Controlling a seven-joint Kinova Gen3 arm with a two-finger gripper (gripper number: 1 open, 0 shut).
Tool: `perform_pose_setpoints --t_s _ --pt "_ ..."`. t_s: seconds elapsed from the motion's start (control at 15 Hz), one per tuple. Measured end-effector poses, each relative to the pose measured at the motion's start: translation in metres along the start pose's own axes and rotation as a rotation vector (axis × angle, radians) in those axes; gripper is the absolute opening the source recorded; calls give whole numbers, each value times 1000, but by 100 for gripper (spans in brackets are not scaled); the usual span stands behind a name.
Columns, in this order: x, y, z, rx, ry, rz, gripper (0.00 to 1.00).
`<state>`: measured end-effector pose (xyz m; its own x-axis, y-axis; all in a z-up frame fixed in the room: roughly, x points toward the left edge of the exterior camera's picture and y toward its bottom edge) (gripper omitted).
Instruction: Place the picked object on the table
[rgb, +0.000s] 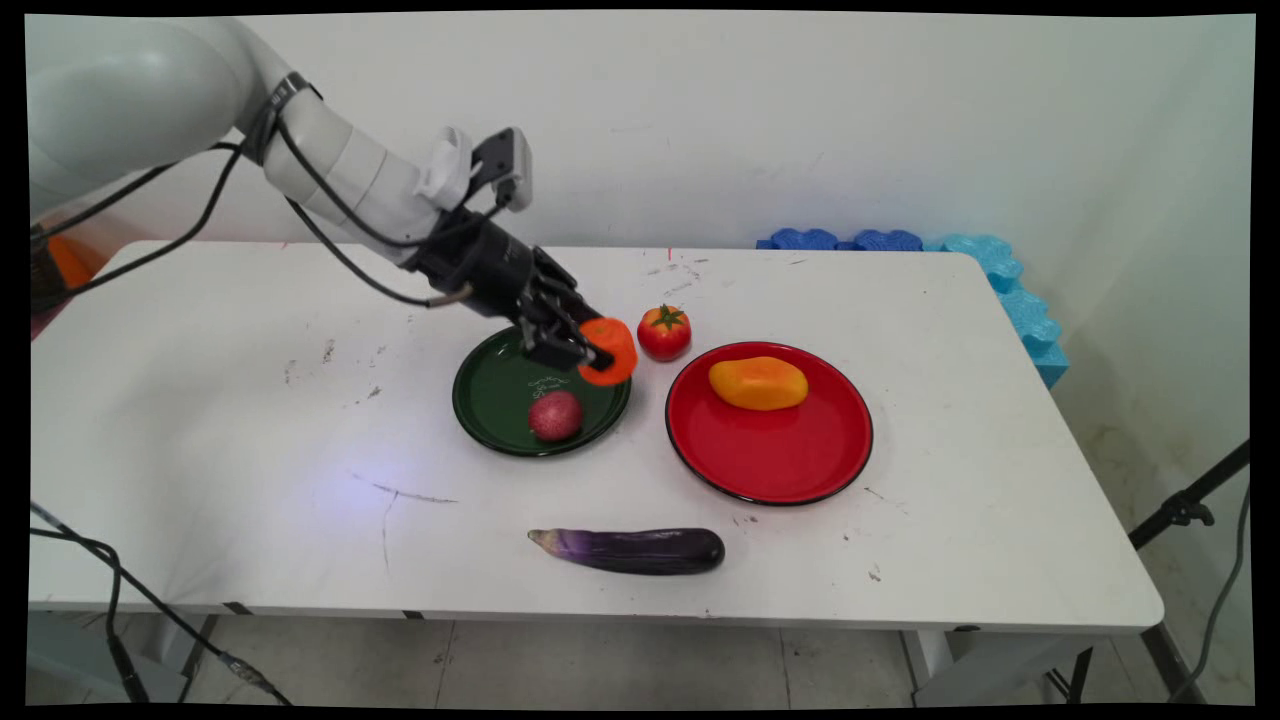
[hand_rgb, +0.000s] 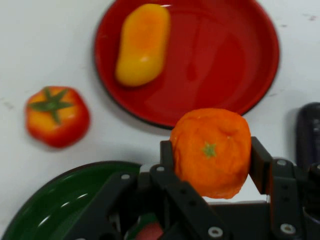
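A purple eggplant (rgb: 630, 550) lies low in the frame on the white table (rgb: 200, 450). Above it sit a green plate (rgb: 490, 395) with a small red ball-like fruit (rgb: 555, 415) and, to the right, a red plate (rgb: 790, 460) with a yellow mango (rgb: 758, 383). The hand (rgb: 592, 358) squeezes an orange (hand_rgb: 211, 150) (held tight on both sides) over the green plate's right rim. A tomato (rgb: 664, 331) sits just behind.

Orange fruit (hand_rgb: 211, 152), green plate (rgb: 495, 390), red plate (rgb: 790, 450)
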<state>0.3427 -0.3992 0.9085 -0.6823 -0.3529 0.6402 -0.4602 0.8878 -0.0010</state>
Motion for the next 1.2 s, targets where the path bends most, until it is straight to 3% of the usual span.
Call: perform_pose_setpoints --t_s 0.47,0.87,1.2 --pt "-7 53 38 -41 -57 64 0" --pt "-21 74 69 -48 -113 79 0" --pt "-26 80 86 -25 -134 104 0"
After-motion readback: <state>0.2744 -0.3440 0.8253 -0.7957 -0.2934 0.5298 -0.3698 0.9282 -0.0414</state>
